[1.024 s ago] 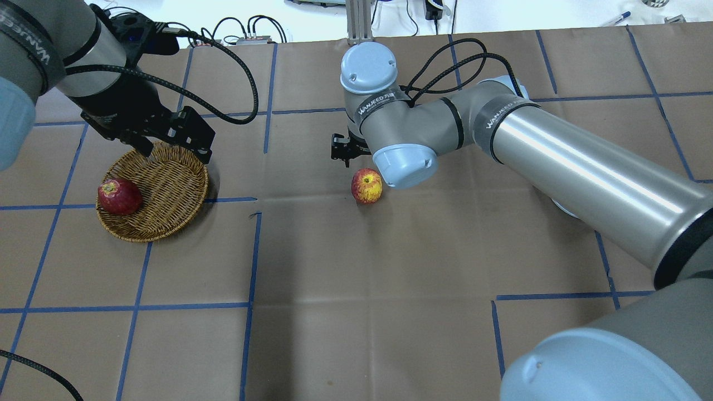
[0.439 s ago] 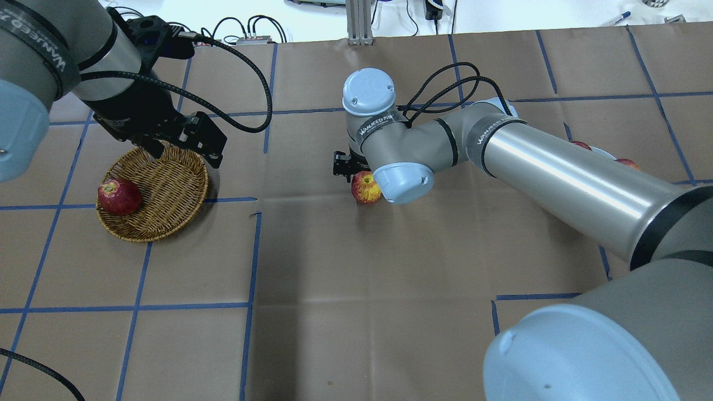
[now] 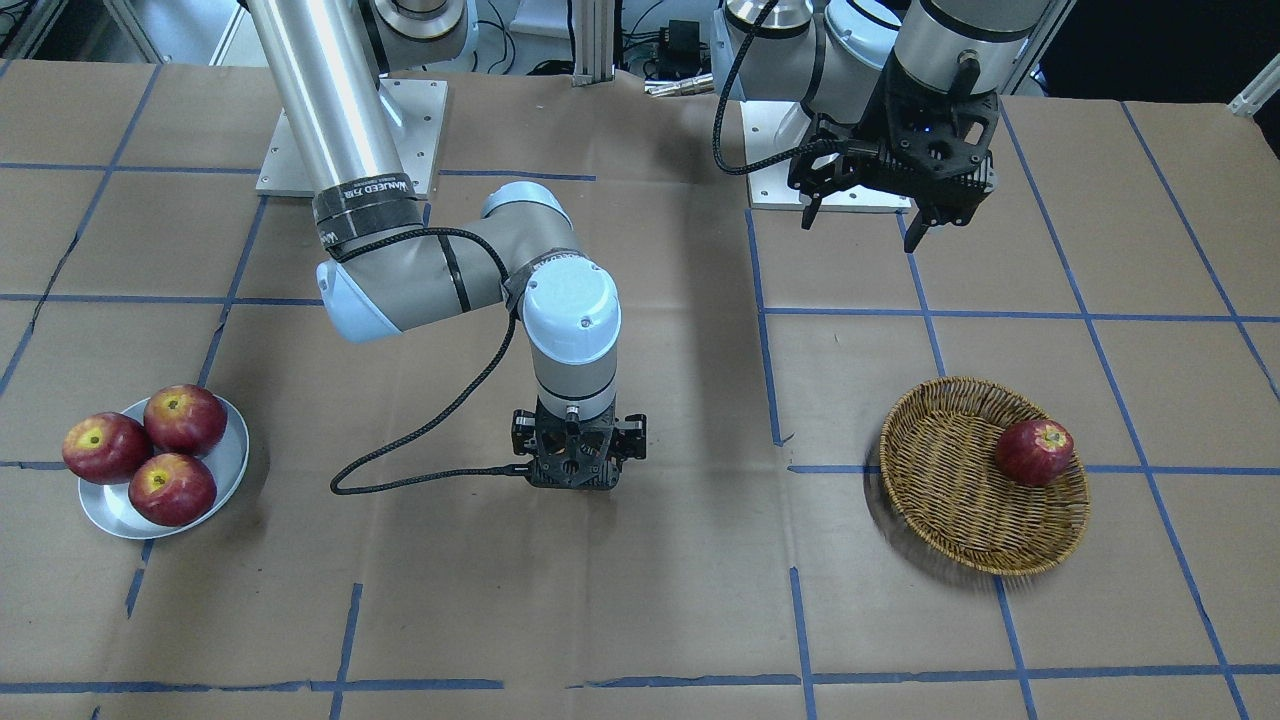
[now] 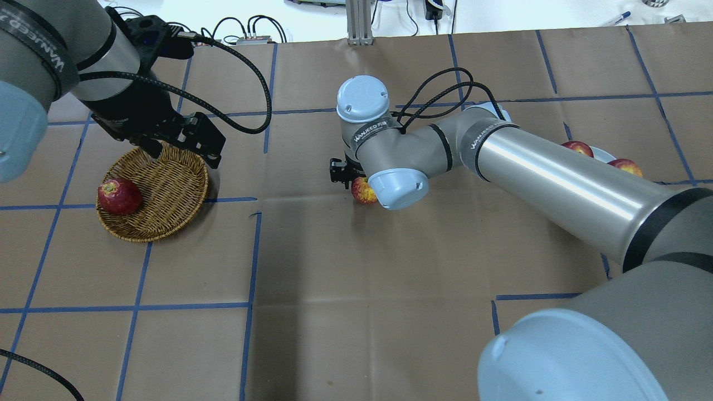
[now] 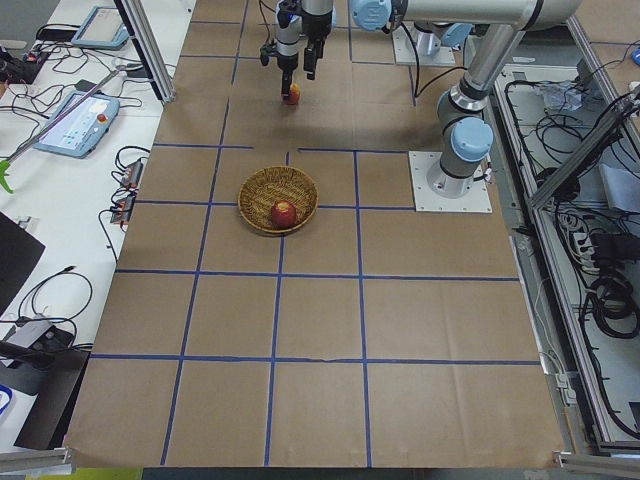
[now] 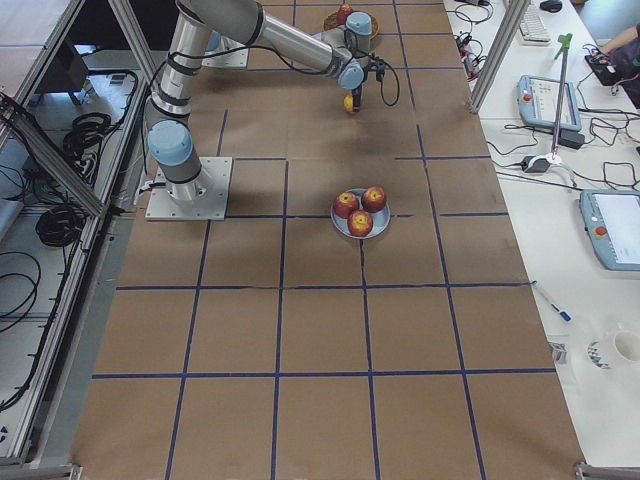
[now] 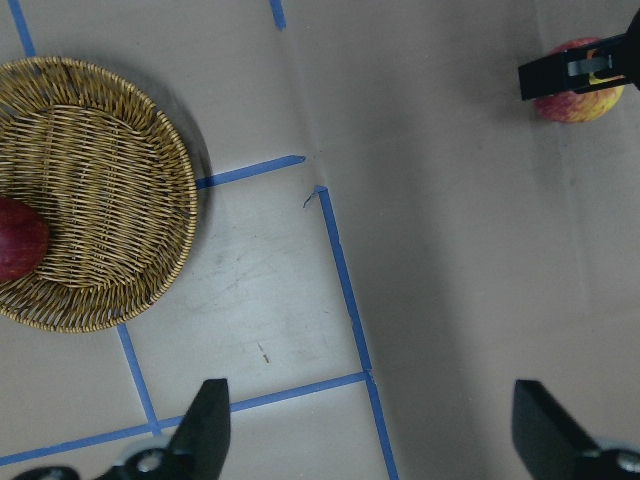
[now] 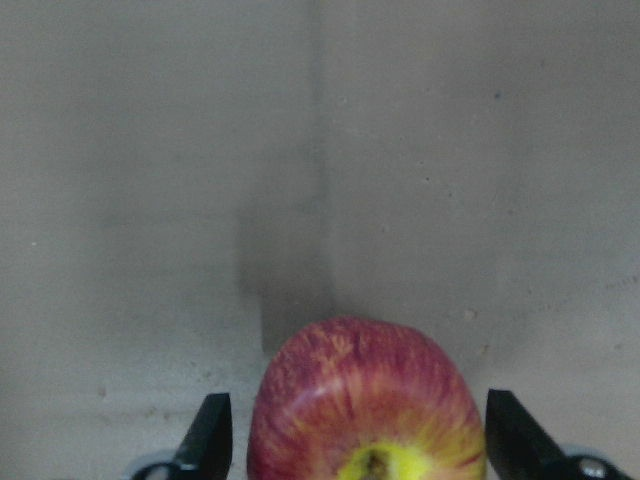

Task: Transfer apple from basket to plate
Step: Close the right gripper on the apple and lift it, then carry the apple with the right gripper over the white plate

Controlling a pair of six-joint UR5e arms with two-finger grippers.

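Apple sits between the right gripper's wide-open jaws, not yet squeezed.

1. Bright, even light from above; shadows on the bench are soft and short.
2. A white glare streak runs along the right arm; past the bench's far edge the overhead view is washed out.
3. The basket throws a faint smear of shadow beside it.
4. Right wrist view: dimmer, grey; the apple slightly soft, a blurred shadow behind it.

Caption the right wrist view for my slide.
Open right pincer straddling the streaky red-yellow apple on the paper-covered table.
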